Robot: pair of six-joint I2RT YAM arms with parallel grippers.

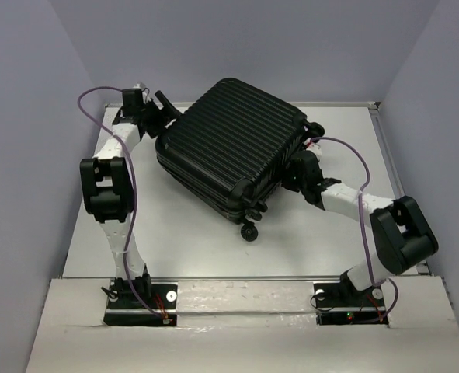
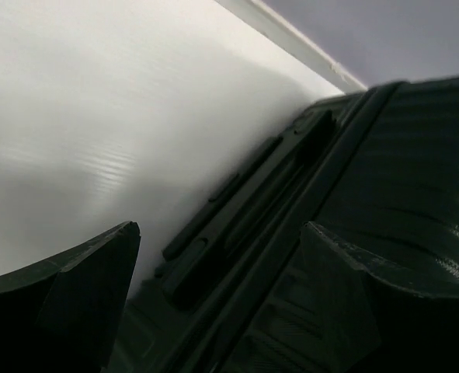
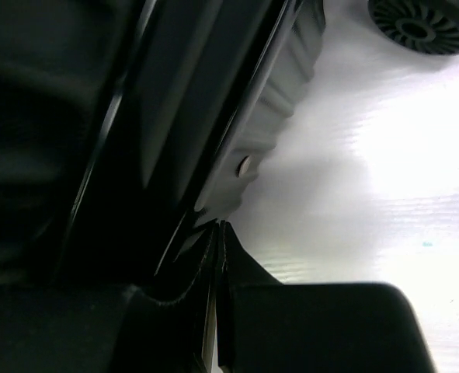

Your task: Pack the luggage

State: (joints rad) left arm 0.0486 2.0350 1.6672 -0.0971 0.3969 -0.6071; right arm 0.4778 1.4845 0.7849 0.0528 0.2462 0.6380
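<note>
The luggage (image 1: 229, 144) is a large black ribbed hard-shell suitcase lying closed and askew on the white table (image 1: 175, 241), with a caster wheel (image 1: 249, 231) pointing toward me. My left gripper (image 1: 165, 105) is open at the suitcase's far left corner. In the left wrist view its fingers straddle the seam and side handle of the shell (image 2: 400, 171), with the gripper (image 2: 221, 229) holding nothing. My right gripper (image 1: 295, 172) is at the suitcase's right side. In the right wrist view it (image 3: 220, 225) is shut, its tips touching the shell's lower edge (image 3: 175, 116) near a wheel (image 3: 419, 23).
Lilac walls enclose the table on the left, back and right. The table's raised back rim (image 1: 345, 103) runs just behind the suitcase. A purple cable (image 1: 353, 155) loops above the right arm. Bare tabletop lies between the suitcase and the arm bases.
</note>
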